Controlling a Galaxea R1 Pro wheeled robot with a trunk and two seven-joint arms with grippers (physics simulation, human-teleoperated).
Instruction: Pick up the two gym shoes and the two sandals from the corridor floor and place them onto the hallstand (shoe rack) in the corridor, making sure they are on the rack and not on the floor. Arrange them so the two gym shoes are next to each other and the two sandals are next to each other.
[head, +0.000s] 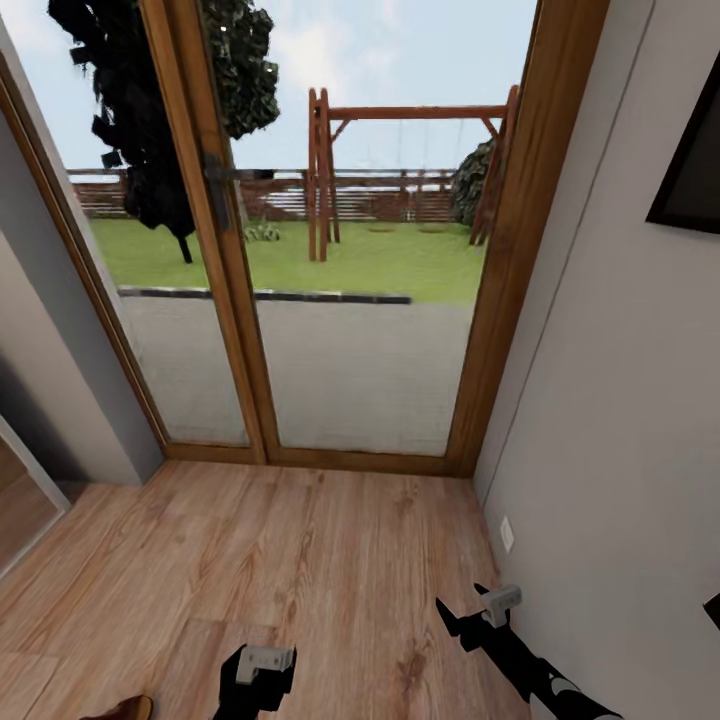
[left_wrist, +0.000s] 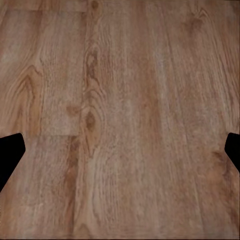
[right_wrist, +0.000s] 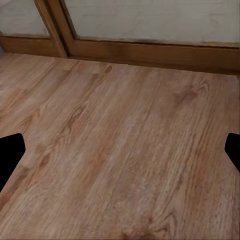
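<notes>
**Both grippers held wide over bare plank floor before the glass door**

Nearest the head camera, a small brown rounded shape (head: 122, 709) is cut off by the frame's lower edge, on the corridor floor (head: 300, 560) well short of the glass door (head: 340, 250) and just to the left of the left gripper (head: 262, 672); too little of it is seen for it to be identified as a sandal with certainty. Neither gym shoe nor the hallstand can be placed from these frames.

The left gripper is held low over the planks, far from the door. In the left wrist view its two dark fingertips (left_wrist: 10, 155) are seen at opposite edges of the frame, spread wide, with nothing but wood grain (left_wrist: 120, 120) between them.

The right gripper (head: 480, 612) is carried nearer the door than the left one, beside the grey wall (head: 620, 400) that runs up to the door's right jamb. In the right wrist view its fingertips (right_wrist: 10, 155) are likewise set far apart and nothing is held; the floor (right_wrist: 120, 150) and the door's wooden bottom rail (right_wrist: 150, 50) are seen beyond them.

A white socket plate (head: 507, 534) is fixed low on that wall, between the right gripper and the door. Through the glass, a paved strip, grass, a wooden swing frame (head: 400, 160) and a fence are visible.
</notes>
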